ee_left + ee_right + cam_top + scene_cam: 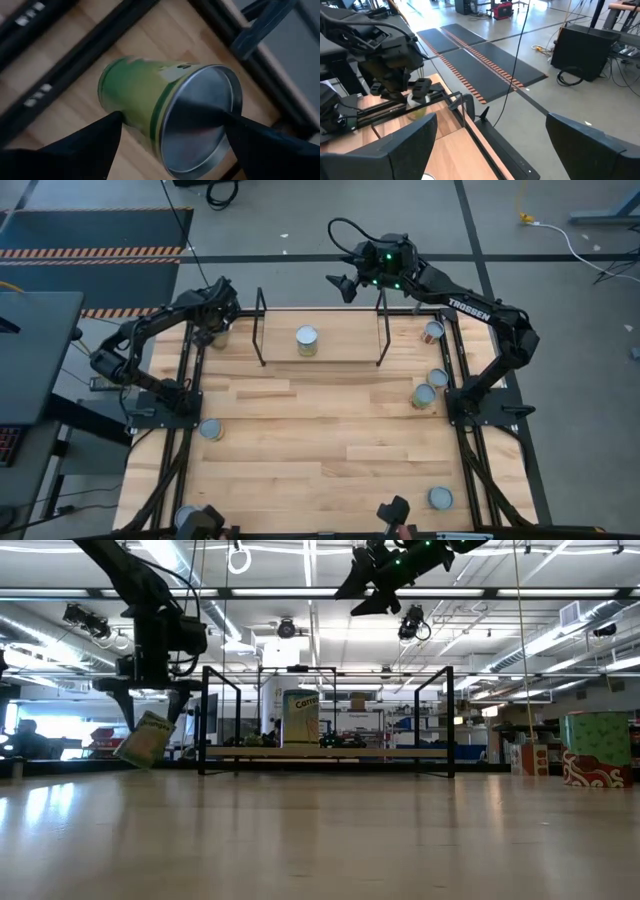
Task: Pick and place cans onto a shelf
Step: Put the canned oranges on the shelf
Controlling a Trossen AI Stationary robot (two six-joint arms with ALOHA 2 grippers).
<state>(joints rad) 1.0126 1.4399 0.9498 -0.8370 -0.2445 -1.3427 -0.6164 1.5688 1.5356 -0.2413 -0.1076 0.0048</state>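
Left tool (152, 712) pinching tilted green can (165, 115), lifted off table beside shelf (318, 350); right tool (345, 283) spread, empty.

White letters reading "TROSSEN" run along the right arm (470, 308), at about two o'clock from the table's middle. The can (301, 718) on the shelf (327, 752) bears print starting "Corre", the rest unreadable.

Your left gripper (152, 705) hangs above the table's far left corner, fingers (90, 145) clamped on a tilted green can (165, 115) held off the surface. Your right gripper (345, 283) is raised high behind the table's far edge, fingers (405, 145) spread wide, holding nothing
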